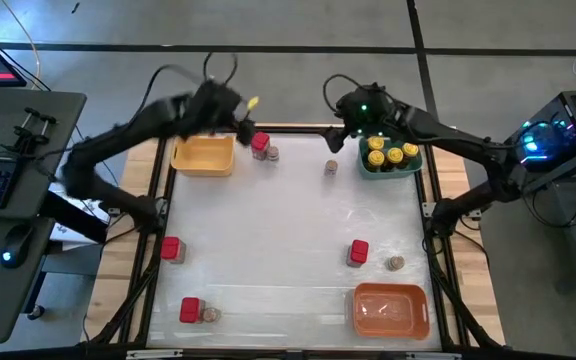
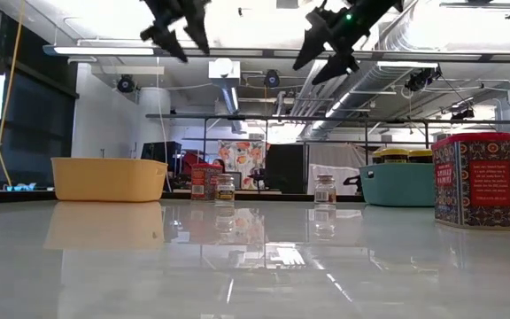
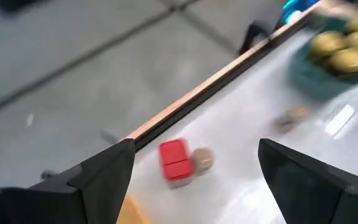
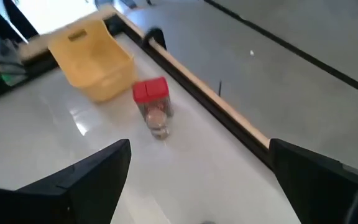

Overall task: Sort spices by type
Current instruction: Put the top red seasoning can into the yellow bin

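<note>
The spices stand scattered on the white table. A red box (image 1: 260, 144) (image 3: 174, 160) and a small grey-brown jar (image 1: 272, 153) (image 3: 202, 159) stand together at the far edge beside the yellow tray (image 1: 203, 155). Another grey-brown jar (image 1: 331, 167) stands near the teal tray (image 1: 371, 167), which holds several yellow-lidded jars (image 1: 388, 152). Further red boxes (image 1: 171, 248) (image 1: 190, 310) (image 1: 358, 252) and grey-brown jars (image 1: 209, 314) (image 1: 395, 263) stand nearer. My left gripper (image 1: 246, 128) (image 3: 196, 144) hangs open above the far red box. My right gripper (image 1: 336, 135) (image 4: 201, 146) hangs open, high beside the teal tray.
An orange tray (image 1: 390, 308) sits at the near right corner. A wooden frame (image 1: 298, 128) borders the table. In the low view a red box (image 2: 474, 180) stands close at the right. Both grippers (image 2: 177, 35) (image 2: 326, 53) hang well above the table top.
</note>
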Motion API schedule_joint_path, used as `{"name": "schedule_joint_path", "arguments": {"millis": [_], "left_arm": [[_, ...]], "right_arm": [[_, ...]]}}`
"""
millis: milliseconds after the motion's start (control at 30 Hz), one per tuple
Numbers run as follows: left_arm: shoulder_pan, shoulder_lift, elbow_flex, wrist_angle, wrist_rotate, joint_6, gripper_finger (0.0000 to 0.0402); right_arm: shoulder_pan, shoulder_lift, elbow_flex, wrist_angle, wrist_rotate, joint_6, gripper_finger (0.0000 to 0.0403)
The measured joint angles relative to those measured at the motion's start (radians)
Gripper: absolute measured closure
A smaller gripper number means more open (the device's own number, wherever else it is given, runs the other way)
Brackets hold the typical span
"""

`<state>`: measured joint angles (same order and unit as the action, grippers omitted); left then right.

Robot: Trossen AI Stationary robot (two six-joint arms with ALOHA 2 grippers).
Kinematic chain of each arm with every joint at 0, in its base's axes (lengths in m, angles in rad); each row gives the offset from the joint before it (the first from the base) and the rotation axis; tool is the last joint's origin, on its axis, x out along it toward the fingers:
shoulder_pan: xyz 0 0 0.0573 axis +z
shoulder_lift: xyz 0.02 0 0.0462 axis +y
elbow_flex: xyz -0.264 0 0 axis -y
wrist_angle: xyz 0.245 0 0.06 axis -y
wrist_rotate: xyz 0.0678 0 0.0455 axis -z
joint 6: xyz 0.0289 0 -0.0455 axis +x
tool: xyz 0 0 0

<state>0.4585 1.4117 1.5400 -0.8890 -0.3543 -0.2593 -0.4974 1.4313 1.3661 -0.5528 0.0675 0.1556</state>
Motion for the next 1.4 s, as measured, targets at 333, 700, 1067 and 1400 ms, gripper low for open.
{"name": "schedule_joint_path", "arguments": {"millis": [333,700,1067,1400], "left_arm": [[0.19,0.465,0.266,-0.274,0.162,-0.001,0.0074],[0.19,0.67,0.3,-0.265,0.292,-0.001,0.0074],[0.224,0.752,0.299,-0.244,0.317,-0.044,0.0074],[0.224,0.753,0.299,-0.217,0.306,-0.044,0.0154]], "right_arm": [[-0.012,-0.094,0.002,0.039,-0.097,0.069,0.0024],[-0.012,-0.095,-0.007,0.04,-0.098,0.158,0.0024],[-0.012,-0.096,-0.007,0.041,-0.098,0.16,0.0024],[-0.012,-0.096,-0.007,0.041,-0.098,0.159,0.0024]]}}
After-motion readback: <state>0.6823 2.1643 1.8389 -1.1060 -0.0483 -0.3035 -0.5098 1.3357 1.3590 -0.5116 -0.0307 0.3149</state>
